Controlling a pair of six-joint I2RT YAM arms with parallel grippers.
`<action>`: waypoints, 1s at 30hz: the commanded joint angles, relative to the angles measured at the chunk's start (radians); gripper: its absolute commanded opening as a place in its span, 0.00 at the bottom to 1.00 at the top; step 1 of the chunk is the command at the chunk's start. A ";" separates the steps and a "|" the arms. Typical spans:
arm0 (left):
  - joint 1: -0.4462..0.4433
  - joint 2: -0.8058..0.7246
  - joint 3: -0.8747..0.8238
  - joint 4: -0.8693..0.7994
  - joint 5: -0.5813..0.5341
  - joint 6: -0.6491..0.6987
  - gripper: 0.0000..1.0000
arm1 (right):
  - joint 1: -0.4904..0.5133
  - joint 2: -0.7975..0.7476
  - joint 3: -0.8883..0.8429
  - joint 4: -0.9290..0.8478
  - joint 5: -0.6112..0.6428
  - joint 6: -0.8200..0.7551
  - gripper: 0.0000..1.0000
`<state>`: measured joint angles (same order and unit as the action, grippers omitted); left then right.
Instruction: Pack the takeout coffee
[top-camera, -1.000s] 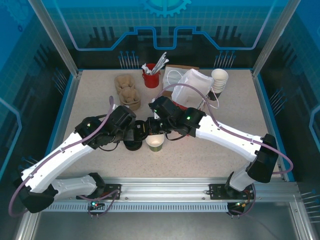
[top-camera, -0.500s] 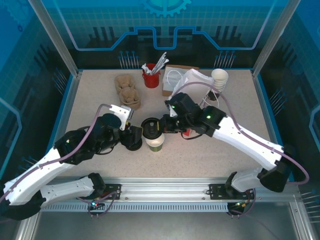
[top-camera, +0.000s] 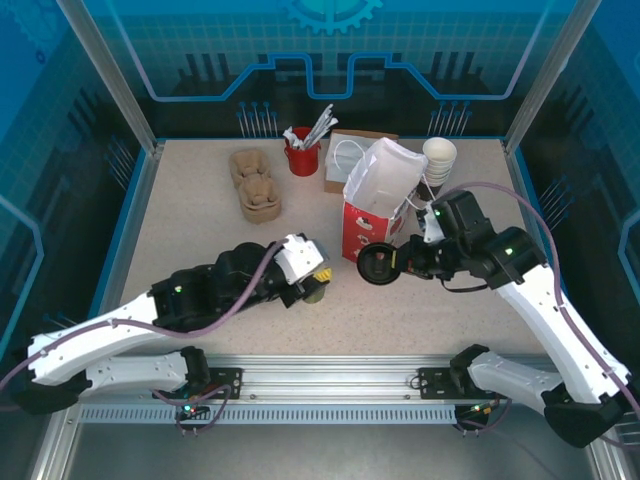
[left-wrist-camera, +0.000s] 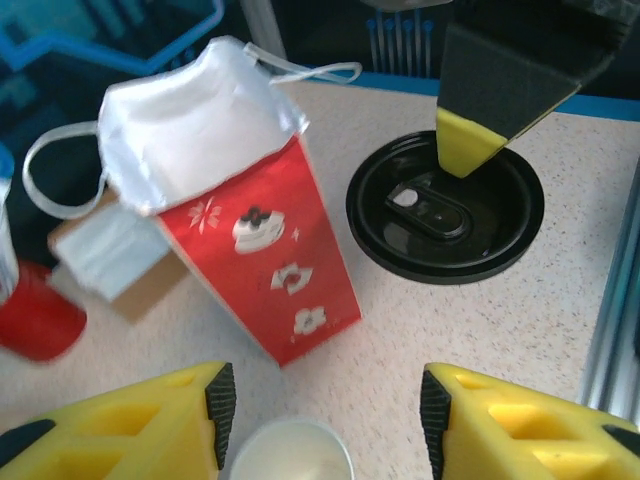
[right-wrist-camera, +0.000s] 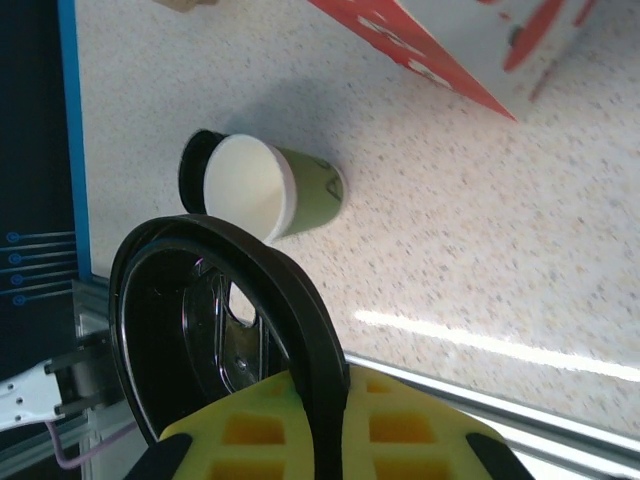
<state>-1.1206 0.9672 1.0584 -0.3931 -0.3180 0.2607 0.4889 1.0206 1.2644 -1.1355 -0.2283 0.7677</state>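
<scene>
Olive-green cup (right-wrist-camera: 262, 195), white inside, open-topped, stood on the counter (left-wrist-camera: 480, 330) below the parted fingers of the left pincer (left-wrist-camera: 327, 405). At 3 o'clock the right pincer (top-camera: 395, 262) clamped a black lid (left-wrist-camera: 445, 210); at 1 o'clock, an open red bag (left-wrist-camera: 270, 240).

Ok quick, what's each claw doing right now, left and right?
Left claw: part open, above the paper cup, not gripping it.
Right claw: closed on the black lid.

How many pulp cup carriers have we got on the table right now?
1. The carrier sits at the far left of the table, one well directly in front of the other. Others may be nested underneath.
</scene>
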 joint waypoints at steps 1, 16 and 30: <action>-0.011 0.024 -0.047 0.202 0.107 0.221 0.51 | -0.064 -0.018 -0.017 -0.143 -0.126 -0.094 0.00; -0.065 0.119 -0.202 0.402 0.191 0.471 0.48 | -0.125 -0.002 -0.095 -0.147 -0.338 -0.220 0.00; -0.064 0.123 -0.219 0.367 0.222 0.547 0.49 | -0.131 0.001 -0.128 -0.145 -0.352 -0.221 0.00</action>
<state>-1.1793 1.0859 0.8440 -0.0319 -0.1295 0.7700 0.3714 1.0214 1.1442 -1.2606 -0.5404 0.5632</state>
